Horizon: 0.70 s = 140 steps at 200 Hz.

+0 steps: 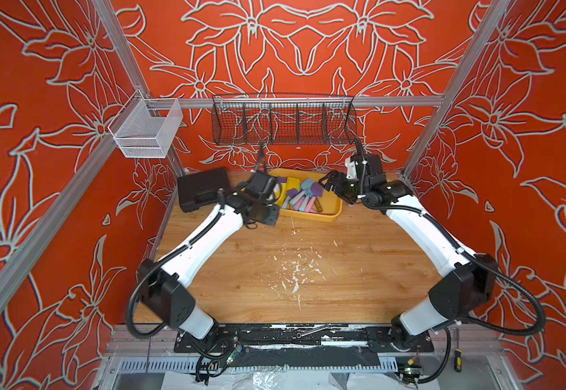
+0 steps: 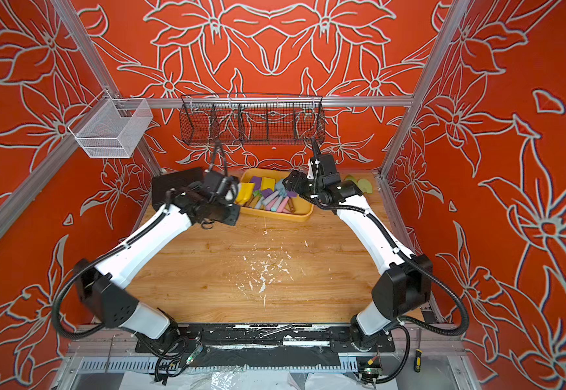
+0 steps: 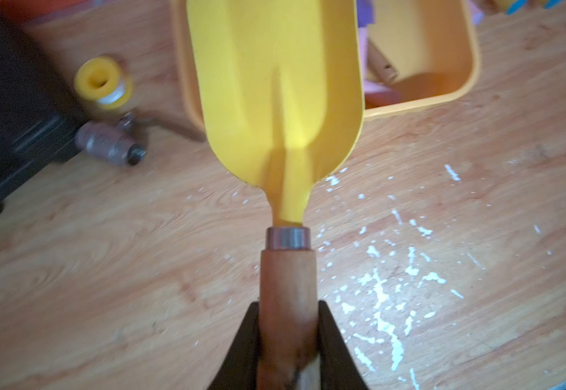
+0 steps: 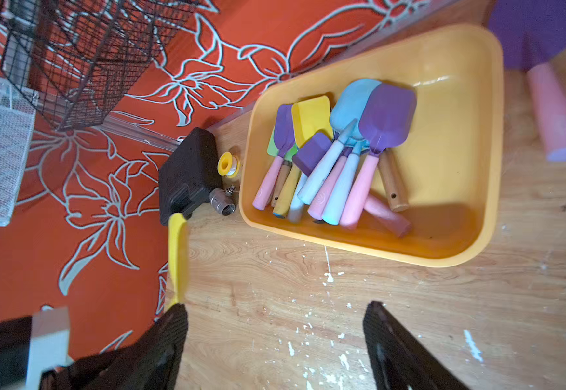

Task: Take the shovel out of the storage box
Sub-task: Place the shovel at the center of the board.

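The yellow shovel (image 3: 275,84), wooden handle clamped in the left end effector (image 3: 288,312), hangs half over the rim of the storage box (image 3: 420,103), apparently mid-lift; next it needs carrying clear onto the table (image 3: 106,270), the right end effector (image 4: 275,309) gaping empty.

Glossy plastic storage box (image 4: 460,135), wood-handled shovel (image 3: 275,84)

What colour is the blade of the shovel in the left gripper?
Yellow blade; clearest in left wrist view.
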Tool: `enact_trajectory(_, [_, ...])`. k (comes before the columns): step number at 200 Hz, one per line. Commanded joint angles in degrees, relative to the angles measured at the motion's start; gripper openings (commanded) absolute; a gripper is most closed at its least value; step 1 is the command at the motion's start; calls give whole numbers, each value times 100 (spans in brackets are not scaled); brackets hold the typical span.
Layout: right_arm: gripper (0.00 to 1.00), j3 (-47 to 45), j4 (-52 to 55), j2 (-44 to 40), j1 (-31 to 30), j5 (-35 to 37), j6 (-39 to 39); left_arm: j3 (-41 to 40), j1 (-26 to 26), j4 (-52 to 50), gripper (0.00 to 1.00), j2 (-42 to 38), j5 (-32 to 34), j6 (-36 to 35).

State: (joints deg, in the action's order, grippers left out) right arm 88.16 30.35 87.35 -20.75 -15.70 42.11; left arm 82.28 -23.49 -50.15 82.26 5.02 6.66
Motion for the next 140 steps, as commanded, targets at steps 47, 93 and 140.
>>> enact_trajectory(47, [87, -983, 158, -985, 493, 216, -1095, -2034, 2537, 714, 0, -1481, -330, -1223])
enact_trajectory(93, [87, -1082, 74, -1116, 675, 209, -1488, -2764, 3189, 1218, 0, -1277, 347, -2416])
enact_trajectory(140, [87, -997, 0, -982, 716, 99, -1652, -3542, 3573, 1972, 0, -1077, 393, -2971])
